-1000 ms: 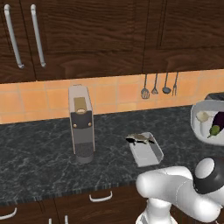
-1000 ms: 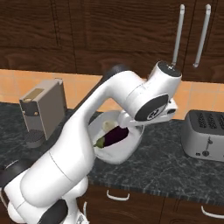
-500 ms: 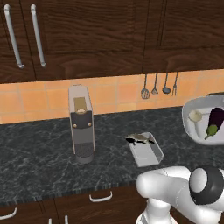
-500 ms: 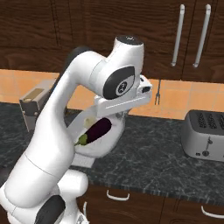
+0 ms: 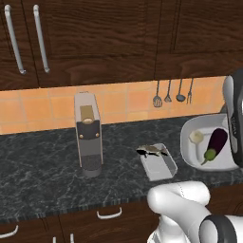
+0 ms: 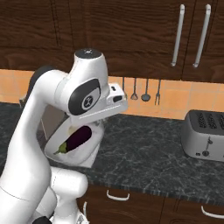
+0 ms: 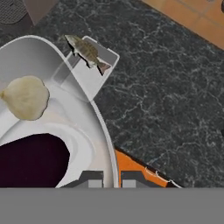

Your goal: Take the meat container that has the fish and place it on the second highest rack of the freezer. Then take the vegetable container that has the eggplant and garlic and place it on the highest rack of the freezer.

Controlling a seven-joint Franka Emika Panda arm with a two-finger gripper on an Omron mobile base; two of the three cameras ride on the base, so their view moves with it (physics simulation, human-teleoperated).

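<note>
Hand (image 7: 111,179) clamped on the rim of the white vegetable container (image 7: 94,131) carrying eggplant (image 5: 216,143) and garlic (image 5: 196,137) above the table (image 5: 47,185), fish (image 5: 152,151) tray beside it; probably stiff, light, contents liable to roll if tipped.

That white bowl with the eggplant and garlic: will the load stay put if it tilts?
Probably not well. The garlic is round and lies loose on the smooth bowl, so it may roll. The eggplant is long and heavier-looking, likelier to slide toward the low side. The pincer grips one rim edge, so the bowl may sag.
</note>
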